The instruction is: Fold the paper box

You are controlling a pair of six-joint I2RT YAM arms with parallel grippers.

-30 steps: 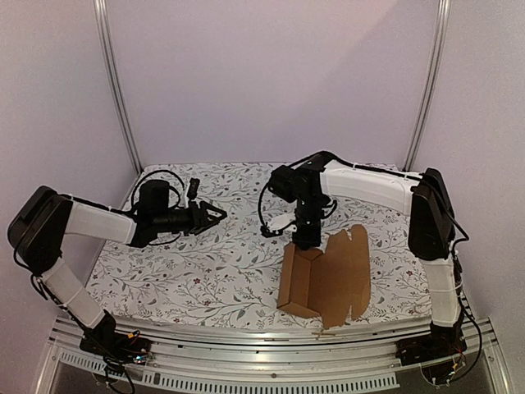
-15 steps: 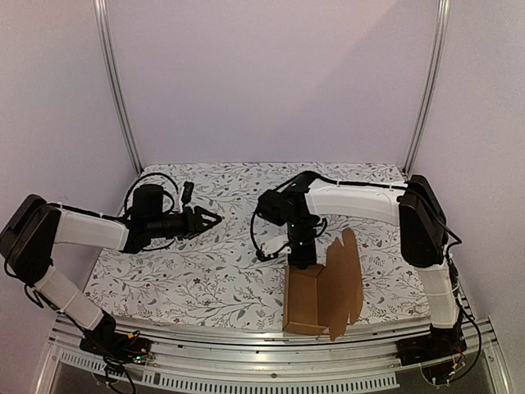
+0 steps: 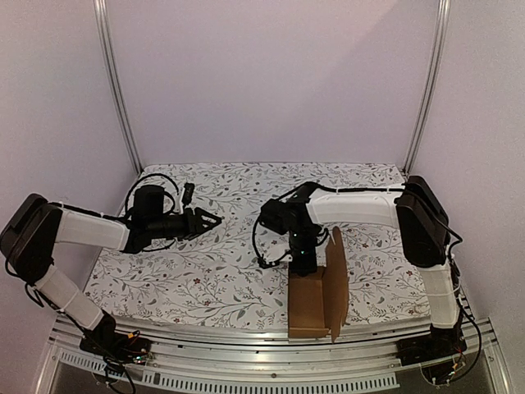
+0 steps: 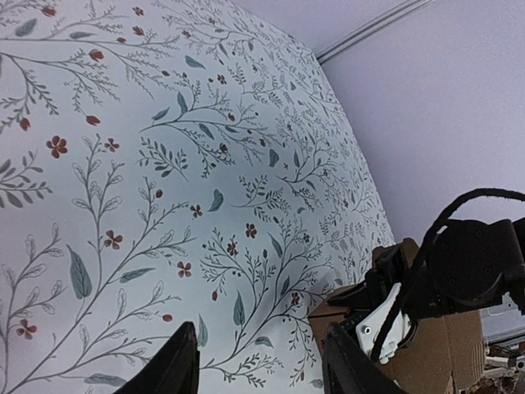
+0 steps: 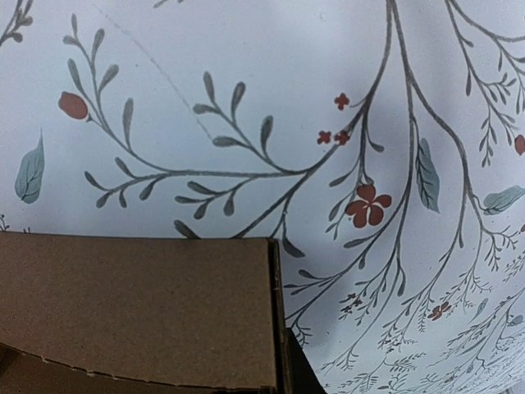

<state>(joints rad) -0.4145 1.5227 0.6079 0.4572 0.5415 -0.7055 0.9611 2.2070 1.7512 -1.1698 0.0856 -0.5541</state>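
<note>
Overhead, the right hand (image 3: 305, 264) pinches the far end of the paper box (image 3: 310, 308), which stretches nearward from it. Its wrist view shows only 1 brown wall on the floral surface (image 5: 246, 98). The left hand (image 3: 210, 220) is spread and empty, the box well to its right.

Left arm (image 3: 90, 231): white-sleeved links, black joint housings, black wrist block. Left cable (image 3: 152, 176): black, looped at the wrist. Right arm (image 3: 357, 205): same white links and black joints; one small white piece (image 4: 381, 328) at its wrist. Right cable (image 3: 256, 245): black, beside the wrist. Left gripper (image 4: 261, 349): black tapered fingers (image 4: 174, 373). Bases (image 3: 116, 343): black, with thin wires.
</note>
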